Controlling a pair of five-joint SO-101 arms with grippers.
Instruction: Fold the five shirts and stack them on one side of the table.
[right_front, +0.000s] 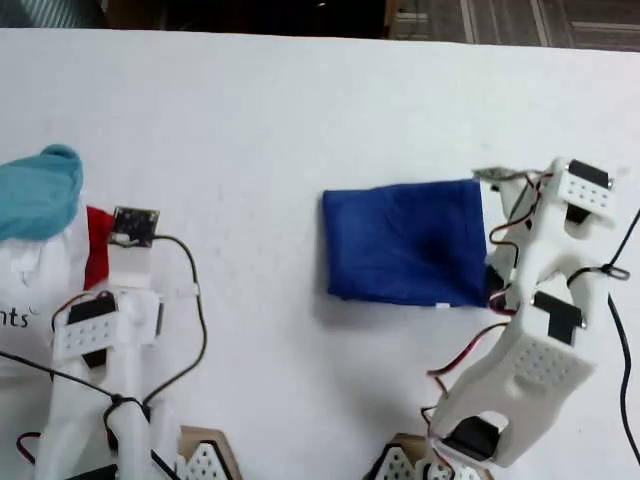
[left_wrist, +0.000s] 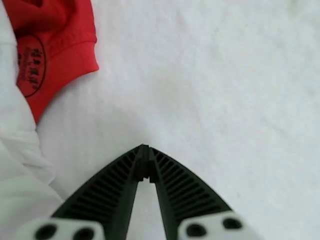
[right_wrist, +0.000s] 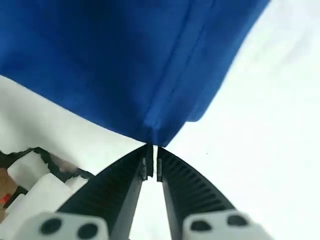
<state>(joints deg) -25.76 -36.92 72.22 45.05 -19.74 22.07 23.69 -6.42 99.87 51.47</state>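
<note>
Blue shirt lies folded, long axis side to side.

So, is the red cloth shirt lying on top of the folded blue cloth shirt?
No, the red shirt lies well apart from the blue shirt, bare table between them.

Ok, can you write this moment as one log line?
left gripper: shut, empty, beside red shirt | right gripper: shut on folded blue shirt edge

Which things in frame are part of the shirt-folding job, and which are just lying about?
Job: blue shirt, pinched at a corner by the right gripper; teal shirt, white shirt and red shirt, heaped beside the left gripper.
Not job: table, arm cables.
</note>
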